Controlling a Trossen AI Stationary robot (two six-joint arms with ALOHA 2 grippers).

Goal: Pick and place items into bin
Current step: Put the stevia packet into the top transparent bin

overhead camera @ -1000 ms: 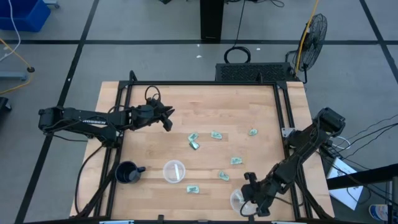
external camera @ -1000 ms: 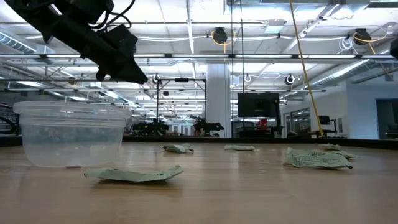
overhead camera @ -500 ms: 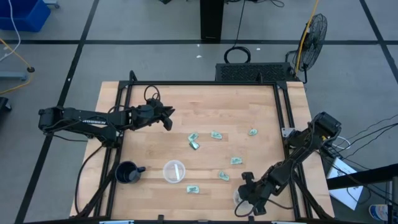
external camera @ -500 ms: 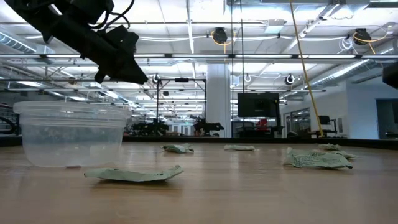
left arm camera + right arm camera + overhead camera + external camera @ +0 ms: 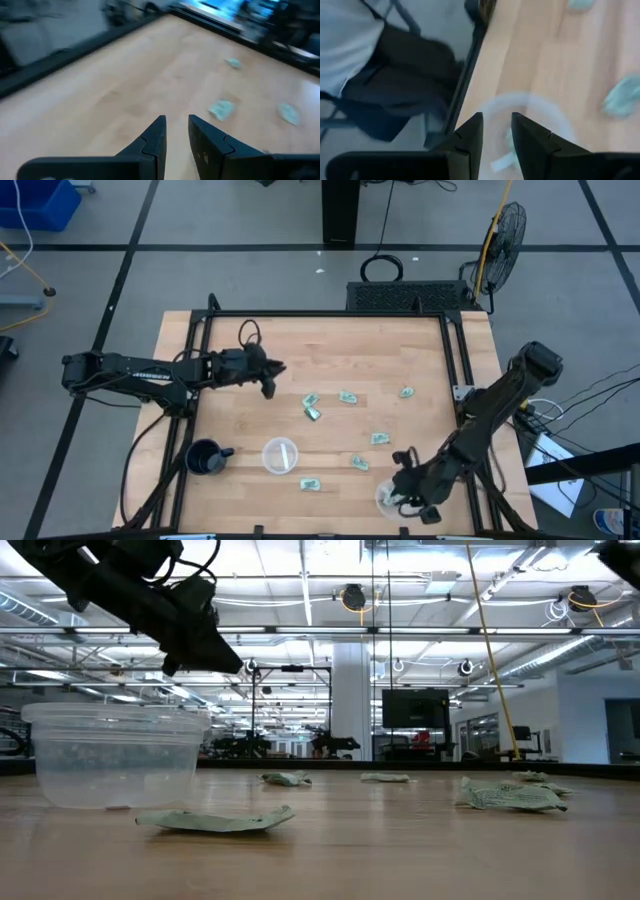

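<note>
1. High view: my right claw hangs over the clear cup at the surface's 5 o'clock; packets lie scattered mid-surface.
2. Right wrist view: fingers parted, nothing held; a packet lies in the cup. I'd lift straight clear.
3. Left wrist view: left claw slightly parted, empty.
4. Low view: wood surface, workshop room behind.

A robotics lab or industrial workshop: a framed wooden table stands on taped grey concrete, with a fan beside it, and beyond, ceiling light strips, a monitor and further rigs.
</note>
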